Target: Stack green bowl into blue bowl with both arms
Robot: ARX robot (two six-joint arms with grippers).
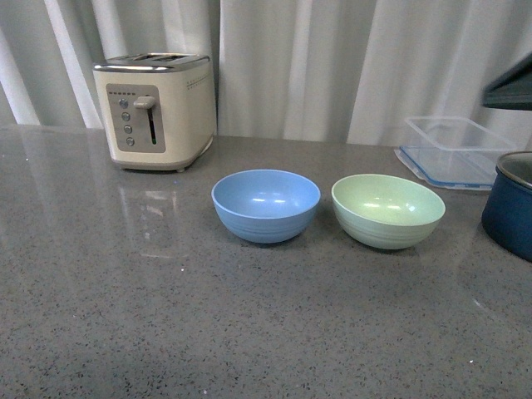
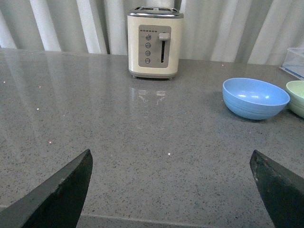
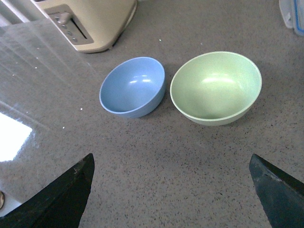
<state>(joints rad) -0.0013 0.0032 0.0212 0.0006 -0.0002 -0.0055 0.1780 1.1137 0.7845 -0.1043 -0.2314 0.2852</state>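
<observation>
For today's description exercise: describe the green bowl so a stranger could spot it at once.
Find the cream toaster at the back of the counter. Two matching bowls sit to its right. The green bowl is the right one, pale mint, unlike the blue bowl.

Green bowl (image 2: 297, 97), navy pot (image 1: 509, 212): each partly beyond a picture's edge.

Grey speckled bench (image 1: 166, 324): blue bowl (image 1: 266, 204) upright, centre; green bowl (image 1: 388, 209) just beside at its 3 o'clock, not touching. Cream toaster (image 1: 155, 110) at 10 o'clock. Clear container (image 1: 453, 150) at 1 o'clock of green bowl; navy pot (image 1: 511, 204) at 3, cut by frame edge
</observation>
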